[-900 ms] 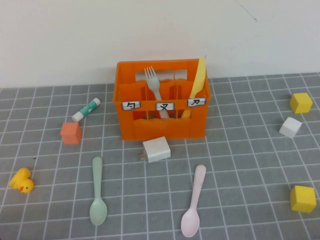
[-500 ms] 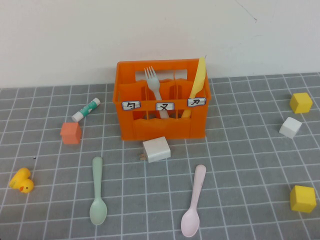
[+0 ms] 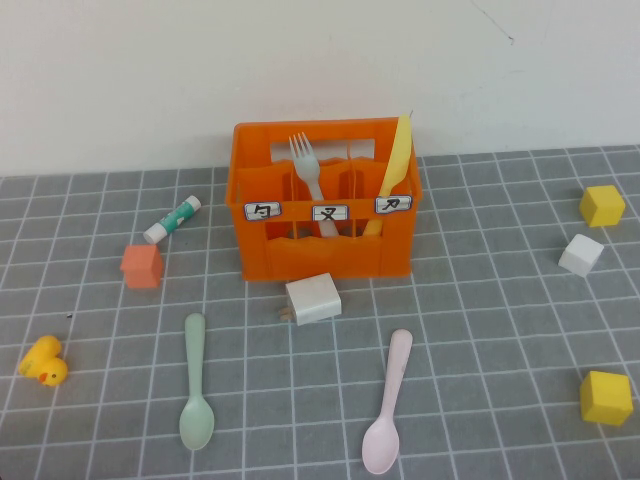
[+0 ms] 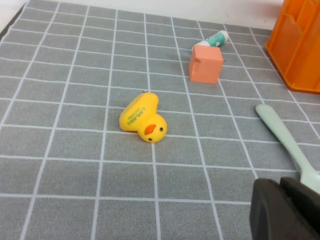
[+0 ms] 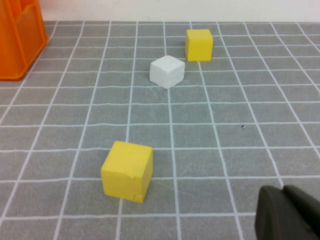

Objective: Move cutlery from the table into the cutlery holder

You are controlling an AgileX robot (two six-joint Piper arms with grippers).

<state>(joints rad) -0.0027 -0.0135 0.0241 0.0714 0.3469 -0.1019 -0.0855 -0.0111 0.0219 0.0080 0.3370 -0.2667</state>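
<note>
The mint green spoon (image 3: 195, 385) lies on the grey grid table (image 3: 480, 330) at the front left, bowl toward me; its handle also shows in the left wrist view (image 4: 282, 137). The pink spoon (image 3: 388, 403) lies at the front middle-right. The orange cutlery holder (image 3: 325, 215) stands at the back middle with a grey fork (image 3: 307, 170) and a yellow knife (image 3: 395, 165) in it. Neither arm shows in the high view. My left gripper (image 4: 280, 182) is shut and empty, held high above the table. My right gripper (image 5: 282, 190) is shut and empty, near a yellow cube (image 5: 127, 170).
A white charger block (image 3: 312, 298) lies in front of the holder. A small orange cube (image 3: 142, 265), a glue stick (image 3: 172, 219) and a yellow duck (image 3: 43, 361) are on the left. Two yellow cubes (image 3: 602, 205) (image 3: 605, 397) and a white cube (image 3: 581, 254) are on the right.
</note>
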